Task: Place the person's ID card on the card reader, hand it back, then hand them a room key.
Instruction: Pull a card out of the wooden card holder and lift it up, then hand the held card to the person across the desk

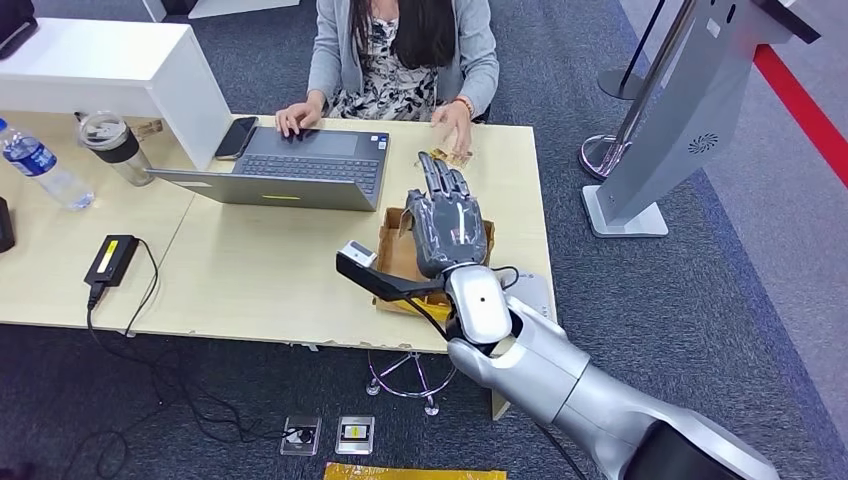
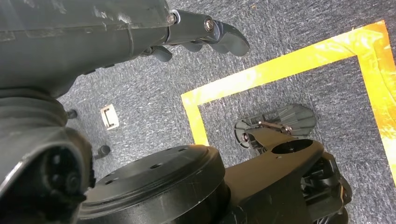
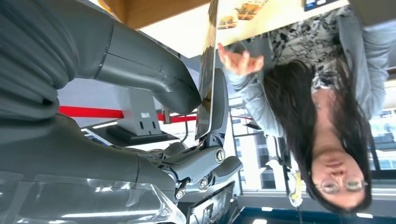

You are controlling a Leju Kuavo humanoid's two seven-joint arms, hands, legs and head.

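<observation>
My right hand (image 1: 447,225) reaches out flat over a cardboard box (image 1: 392,258) near the table's right end, fingers pointing at the seated person (image 1: 405,50). In the right wrist view a thin card (image 3: 207,84) stands edge-on, pinched between my thumb (image 3: 159,79) and a finger (image 3: 219,102). Which card it is cannot be told. The person's hand (image 1: 455,120) is lifted just beyond my fingertips, next to a golden card (image 1: 457,157) lying on the table. A black box with a cable (image 1: 112,258), probably a power adapter, lies far left. My left hand (image 2: 196,32) hangs over the carpet, holding nothing.
An open laptop (image 1: 290,165) with the person's other hand on it sits mid-table, a phone (image 1: 236,137) beside it. A cup (image 1: 115,145), a water bottle (image 1: 35,165) and a white block (image 1: 110,65) stand at the left. A grey kiosk stand (image 1: 690,120) rises right of the table.
</observation>
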